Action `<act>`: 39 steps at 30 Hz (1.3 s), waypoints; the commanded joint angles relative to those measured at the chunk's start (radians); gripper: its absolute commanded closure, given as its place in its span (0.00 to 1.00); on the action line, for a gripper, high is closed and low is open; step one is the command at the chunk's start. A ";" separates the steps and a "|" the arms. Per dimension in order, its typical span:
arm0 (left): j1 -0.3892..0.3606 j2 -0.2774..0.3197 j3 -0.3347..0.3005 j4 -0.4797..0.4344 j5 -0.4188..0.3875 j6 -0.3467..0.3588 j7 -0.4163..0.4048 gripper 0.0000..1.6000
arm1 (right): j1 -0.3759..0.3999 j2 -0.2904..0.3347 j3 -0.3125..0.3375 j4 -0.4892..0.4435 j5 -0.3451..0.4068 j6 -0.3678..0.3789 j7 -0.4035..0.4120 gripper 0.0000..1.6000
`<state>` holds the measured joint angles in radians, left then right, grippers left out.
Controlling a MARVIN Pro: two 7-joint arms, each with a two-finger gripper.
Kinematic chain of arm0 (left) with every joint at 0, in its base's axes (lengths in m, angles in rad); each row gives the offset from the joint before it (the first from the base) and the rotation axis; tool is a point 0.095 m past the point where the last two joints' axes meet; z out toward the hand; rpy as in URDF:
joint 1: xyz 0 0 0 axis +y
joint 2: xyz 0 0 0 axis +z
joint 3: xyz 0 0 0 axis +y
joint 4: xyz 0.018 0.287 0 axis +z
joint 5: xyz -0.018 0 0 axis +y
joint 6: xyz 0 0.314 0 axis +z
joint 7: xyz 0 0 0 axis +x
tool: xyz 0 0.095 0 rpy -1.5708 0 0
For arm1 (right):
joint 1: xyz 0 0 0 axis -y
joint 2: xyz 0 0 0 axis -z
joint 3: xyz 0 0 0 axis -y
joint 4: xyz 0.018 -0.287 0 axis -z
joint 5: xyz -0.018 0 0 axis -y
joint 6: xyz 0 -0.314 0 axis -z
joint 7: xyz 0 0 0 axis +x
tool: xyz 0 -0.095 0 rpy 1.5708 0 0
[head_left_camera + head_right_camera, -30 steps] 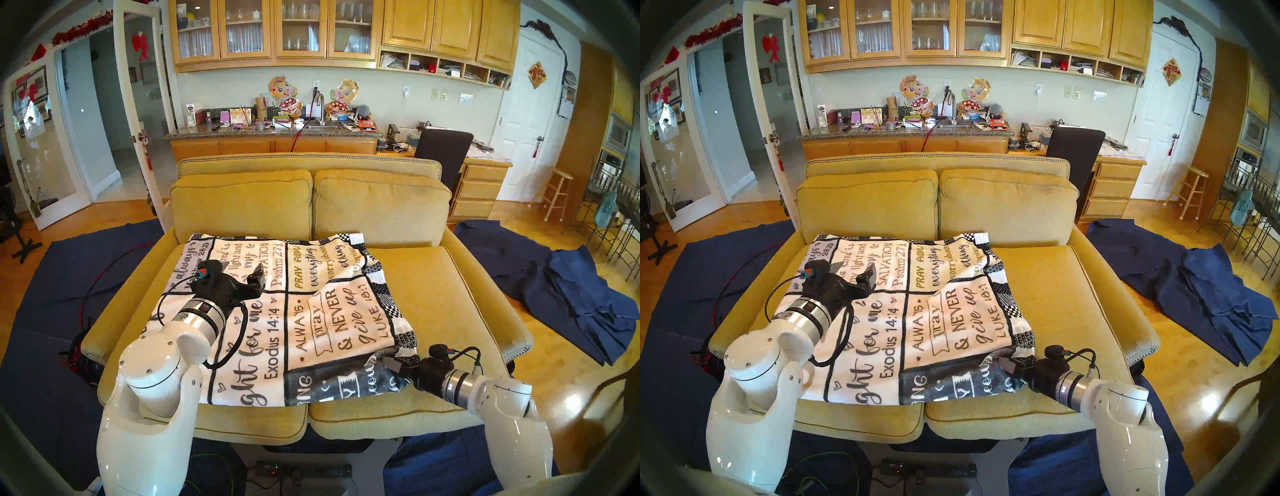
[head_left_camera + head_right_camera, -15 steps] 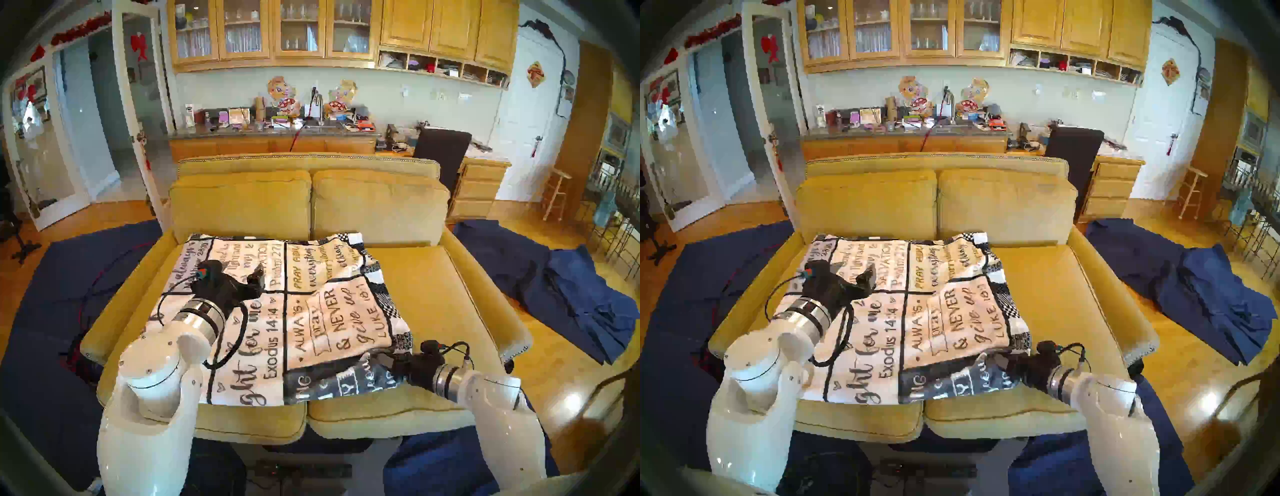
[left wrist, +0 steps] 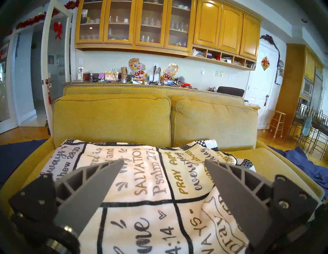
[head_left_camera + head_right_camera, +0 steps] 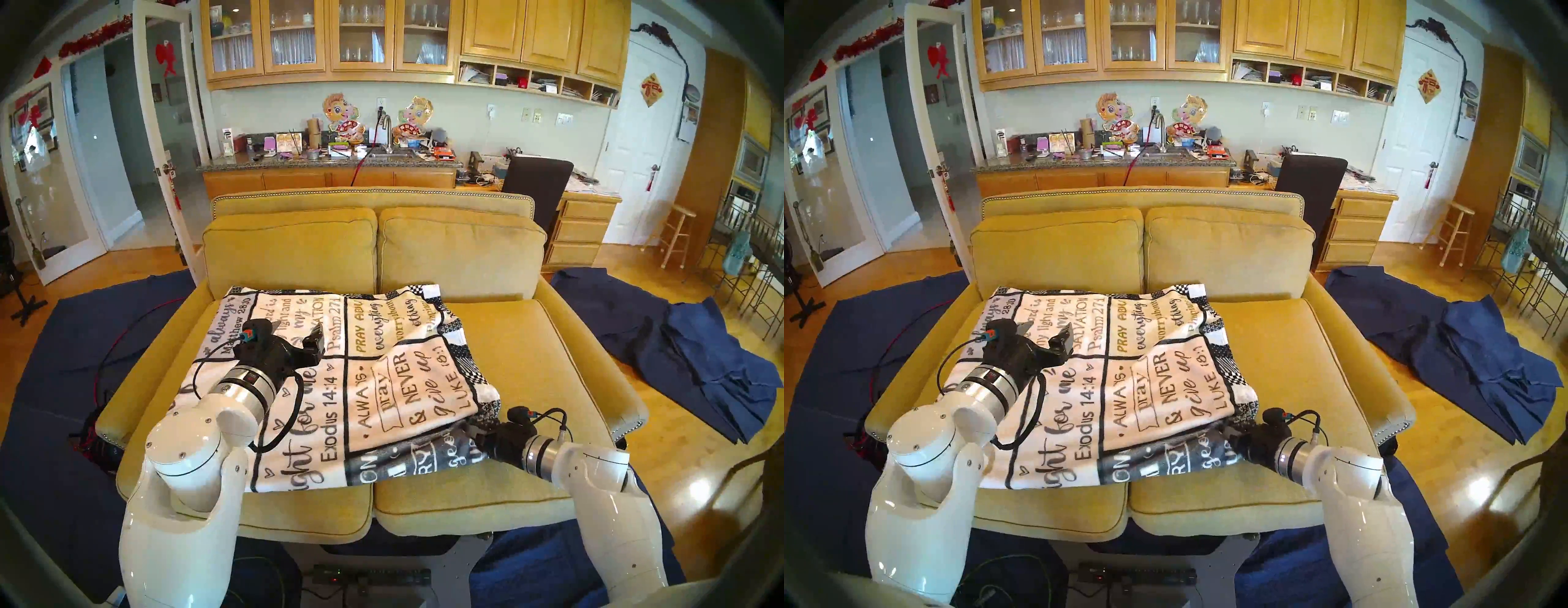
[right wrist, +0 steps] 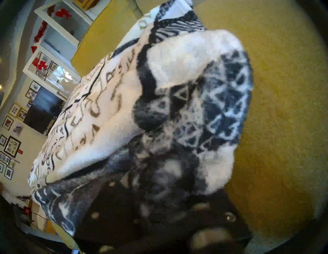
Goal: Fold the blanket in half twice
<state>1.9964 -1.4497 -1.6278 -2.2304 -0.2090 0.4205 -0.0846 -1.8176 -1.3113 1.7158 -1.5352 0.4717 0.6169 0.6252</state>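
My R pincer [image 4: 472, 429] is low at the near right corner of the blanket [image 4: 382, 382], pointing fwd, left and a bit down. Its jaws are pinched together on that corner. The tips are buried in the cloth, and in the R wrist view the bunched corner [image 5: 177, 106] w/ its black-and-white triangle border fills most of the pic and hides the fingers. Under the white top layer there, a darker grey layer w/ pale lettering [image 4: 424, 458] pokes out along the near edge, so the blanket lies doubled over.

My L pincer [image 4: 298, 327] hangs above the blanket's left half, approx level, pointing fwd. Jaws spread wide, nothing between them. The L wrist view shows both grey fingers [image 3: 92, 186] apart over the "SALVATION / Psalm" panel, not touching the cloth.

The blanket sits on the seat of the yellow sofa [image 4: 530, 361], covering the left cushion and lapping onto the right one. Its far edge is near the back cushions and its near edge runs close to the seat front. The right part of the right cushion is bare.

Further out: navy cloths [image 4: 700, 361] on the wood floor to the right of the sofa and more navy cloth to its left. Behind the sofa is a cluttered counter [image 4: 331, 159] w/ wood cabinets [image 4: 382, 38] above.
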 commanded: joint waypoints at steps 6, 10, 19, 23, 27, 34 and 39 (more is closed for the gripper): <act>-0.021 -0.004 0.002 -0.031 0.002 -0.012 -0.002 0.00 | -0.038 0.053 0.082 -0.100 0.001 -0.024 0.007 1.00; -0.021 -0.005 0.001 -0.031 0.003 -0.012 -0.003 0.00 | -0.070 0.065 0.111 -0.133 -0.002 -0.015 0.003 1.00; -0.021 -0.007 0.000 -0.031 0.005 -0.011 -0.006 0.00 | -0.139 0.081 0.185 -0.197 0.003 -0.004 -0.014 1.00; -0.021 -0.009 0.000 -0.031 0.006 -0.011 -0.007 0.00 | -0.163 0.083 0.218 -0.213 0.008 -0.003 -0.020 1.00; -0.021 -0.010 -0.001 -0.031 0.008 -0.011 -0.008 0.00 | -0.184 0.084 0.251 -0.225 0.016 -0.001 -0.022 1.00; -0.021 -0.012 -0.001 -0.031 0.009 -0.011 -0.010 0.00 | -0.200 0.087 0.290 -0.224 0.025 -0.003 -0.029 1.00; -0.021 -0.014 -0.002 -0.031 0.011 -0.011 -0.012 0.00 | -0.203 0.092 0.320 -0.207 0.034 -0.007 -0.028 1.00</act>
<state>1.9963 -1.4617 -1.6321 -2.2307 -0.1974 0.4221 -0.0953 -2.0233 -1.2498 1.9583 -1.7405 0.5004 0.6163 0.6093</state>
